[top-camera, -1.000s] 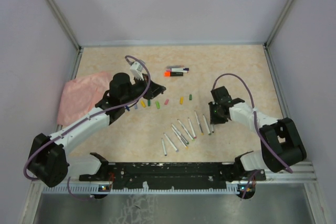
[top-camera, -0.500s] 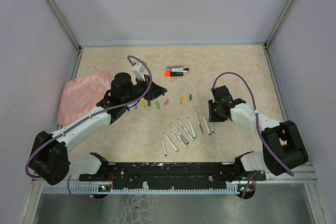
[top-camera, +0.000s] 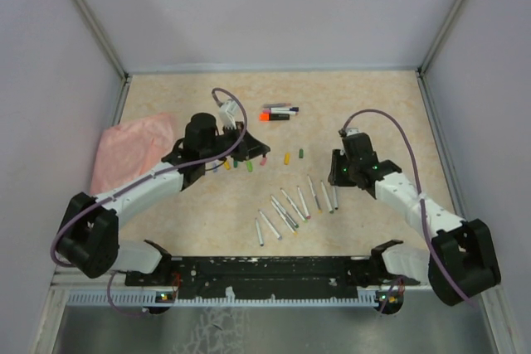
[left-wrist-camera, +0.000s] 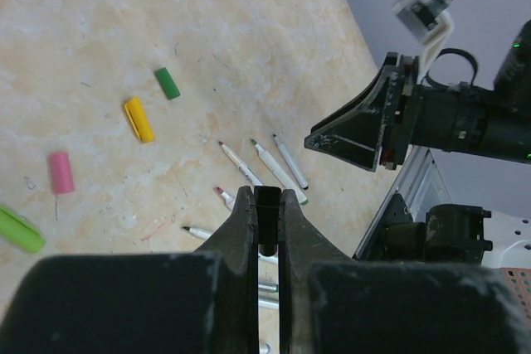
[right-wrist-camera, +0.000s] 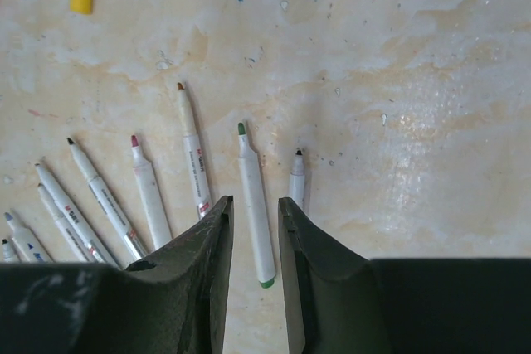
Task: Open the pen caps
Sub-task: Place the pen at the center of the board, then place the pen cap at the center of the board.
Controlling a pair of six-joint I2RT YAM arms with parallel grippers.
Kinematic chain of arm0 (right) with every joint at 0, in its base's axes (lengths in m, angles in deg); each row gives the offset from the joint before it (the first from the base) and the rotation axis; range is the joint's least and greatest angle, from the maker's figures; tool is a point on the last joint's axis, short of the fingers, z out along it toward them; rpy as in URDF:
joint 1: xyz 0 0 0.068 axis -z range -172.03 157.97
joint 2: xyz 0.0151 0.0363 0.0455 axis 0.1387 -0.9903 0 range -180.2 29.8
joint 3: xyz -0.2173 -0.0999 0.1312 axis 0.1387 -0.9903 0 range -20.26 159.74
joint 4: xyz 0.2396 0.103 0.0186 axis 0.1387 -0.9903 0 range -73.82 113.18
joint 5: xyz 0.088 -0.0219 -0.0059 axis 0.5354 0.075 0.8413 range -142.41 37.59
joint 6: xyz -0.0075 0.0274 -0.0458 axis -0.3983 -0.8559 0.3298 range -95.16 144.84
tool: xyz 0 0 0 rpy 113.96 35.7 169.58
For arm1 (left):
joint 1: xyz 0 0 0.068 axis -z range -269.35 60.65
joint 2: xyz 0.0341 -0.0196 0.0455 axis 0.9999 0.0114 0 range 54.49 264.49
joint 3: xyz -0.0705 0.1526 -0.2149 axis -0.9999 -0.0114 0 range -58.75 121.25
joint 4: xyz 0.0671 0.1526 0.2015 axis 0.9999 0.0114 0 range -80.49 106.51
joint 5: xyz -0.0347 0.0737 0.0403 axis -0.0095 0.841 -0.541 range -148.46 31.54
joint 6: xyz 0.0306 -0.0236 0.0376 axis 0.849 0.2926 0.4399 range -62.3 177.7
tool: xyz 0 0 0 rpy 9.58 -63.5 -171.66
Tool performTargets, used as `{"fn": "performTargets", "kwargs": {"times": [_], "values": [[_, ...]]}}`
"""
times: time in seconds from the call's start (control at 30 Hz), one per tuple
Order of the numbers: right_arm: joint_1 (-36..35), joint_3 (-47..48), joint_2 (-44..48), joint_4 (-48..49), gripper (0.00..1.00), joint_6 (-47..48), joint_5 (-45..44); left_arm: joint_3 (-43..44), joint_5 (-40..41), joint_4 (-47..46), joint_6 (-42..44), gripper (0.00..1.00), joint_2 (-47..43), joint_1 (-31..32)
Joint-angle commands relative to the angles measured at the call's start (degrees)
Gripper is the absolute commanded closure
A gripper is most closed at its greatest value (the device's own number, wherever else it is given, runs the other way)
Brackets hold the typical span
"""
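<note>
Where the beige, marbled table (top-camera: 373, 105) meets the pale lilac walls (top-camera: 274, 6), aluminium posts (top-camera: 90, 18) run up the two far corners. The tabletop is scuffed and flecked with small ink marks, and a pink cloth (top-camera: 124, 151) lies crumpled at its left edge. The pen caps (top-camera: 287, 157) lie loose in a rough row across the middle, with a yellow and a green one at the right end. Nearer the arm bases, the pens (top-camera: 294, 203) lie uncapped, fanned out side by side. Three more markers (top-camera: 282, 109) and a dark highlighter (top-camera: 276, 118) with an orange tip lie toward the far wall.

The left gripper (left-wrist-camera: 267, 195) hovers over the row of caps, jaws pressed nearly together; whether the dark sliver between them is a cap I cannot tell. The right gripper (right-wrist-camera: 255, 205) hangs low above the right end of the fan. Its jaws are slightly parted and hold nothing, and a green-tipped pen (right-wrist-camera: 249, 167) lies on the table beneath the gap.
</note>
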Motion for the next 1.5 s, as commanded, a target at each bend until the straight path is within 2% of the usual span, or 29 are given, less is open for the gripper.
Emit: {"fn": "performTargets", "kwargs": {"times": [0.0, 0.17, 0.43, 0.67, 0.8, 0.93, 1.0, 1.13, 1.2, 1.3, 1.47], "values": [[0.4, -1.1, 5.4, 5.3, 0.71, -2.4, 2.5, 2.4, -2.0, 0.2, -1.8, 1.00, 2.6, 1.2], [1.6, -4.3, 9.7, 9.4, 0.68, -5.7, 5.6, 5.3, 4.1, 2.8, 0.4, 1.00, 6.1, 5.5], [8.2, -9.2, 15.5, 15.5, 0.65, -9.8, 11.5, 15.3, 17.0, 10.9, 4.8, 1.00, 15.9, 13.2], [11.5, -12.3, 20.6, 16.2, 0.63, -13.2, 10.0, 29.2, 28.7, 18.0, 7.1, 1.00, 29.1, 19.0], [12.5, -12.5, 22.3, 14.0, 0.61, -13.9, 7.2, 40.6, 35.1, 25.6, 7.4, 1.00, 39.2, 20.7], [12.6, -13.1, 23.4, 13.8, 0.61, -14.9, 6.5, 53.3, 36.4, 34.3, 7.4, 1.00, 48.7, 20.8], [12.6, -13.5, 23.9, 14.0, 0.61, -15.1, 6.3, 56.8, 36.2, 35.7, 7.9, 1.00, 51.4, 20.8], [12.7, -13.7, 24.8, 13.6, 0.61, -15.1, 5.7, 59.3, 36.9, 34.3, 9.4, 0.98, 54.0, 20.7], [12.7, -13.8, 25.2, 13.4, 0.61, -15.1, 5.3, 60.8, 37.1, 34.5, 10.1, 0.94, 55.2, 20.7], [12.7, -13.8, 25.4, 13.3, 0.61, -15.1, 5.0, 63.1, 36.7, 35.3, 10.5, 0.84, 57.4, 20.7], [12.7, -13.5, 25.4, 13.2, 0.61, -15.0, 5.0, 64.2, 36.8, 35.9, 10.6, 0.78, 58.6, 20.7]]}}
